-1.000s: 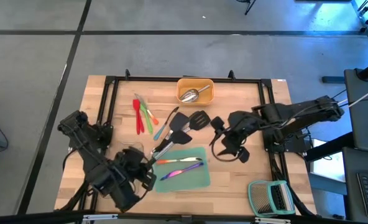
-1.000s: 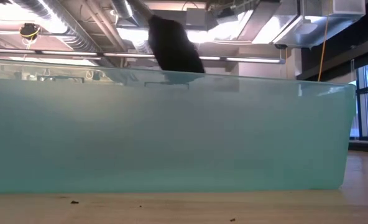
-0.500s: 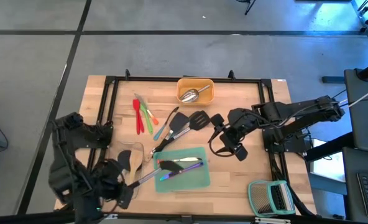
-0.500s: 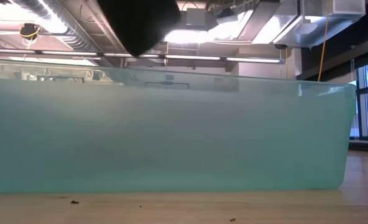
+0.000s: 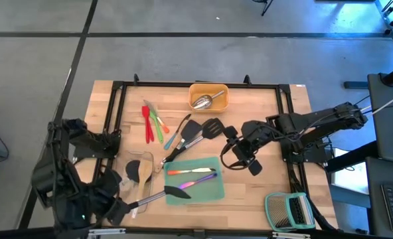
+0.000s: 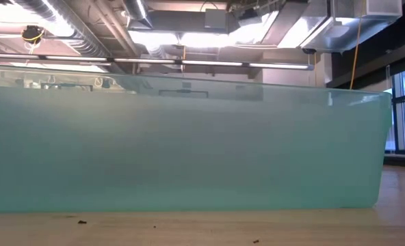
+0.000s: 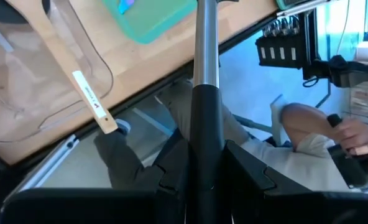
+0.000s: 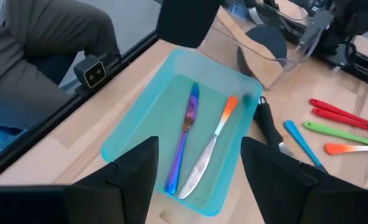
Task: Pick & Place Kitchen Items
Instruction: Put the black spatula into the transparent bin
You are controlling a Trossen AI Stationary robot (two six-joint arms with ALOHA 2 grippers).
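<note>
The left gripper (image 5: 120, 209) has pulled back toward the table's near left corner since the earlier frames, when it sat close beside the teal tray (image 5: 213, 191); it is clenched on the steel handle of a black spatula (image 5: 176, 192), whose head now lies over the tray's left part while the handle slants out across the wood to the fingers (image 7: 171, 168). In the left wrist view that handle runs straight up from between the fingers, and a person sits beyond the table edge. The dark shape that showed above the tray wall in the low view is gone; the tray's wall fills the middle of that view. In the tray lie an iridescent knife (image 8: 183, 140) and an orange-handled knife (image 8: 210, 152), side by side. A wooden spoon (image 5: 143, 174) rests in the clear tray (image 5: 131, 159) just left of the teal one. The right gripper (image 5: 239, 156) hovers right of the teal tray, fingers apart and holding nothing, shifted slightly from before. A steel scoop (image 5: 206, 100) sits in the yellow tray (image 5: 210, 88), and red and green tools (image 5: 153, 121) lie at mid-table.
</note>
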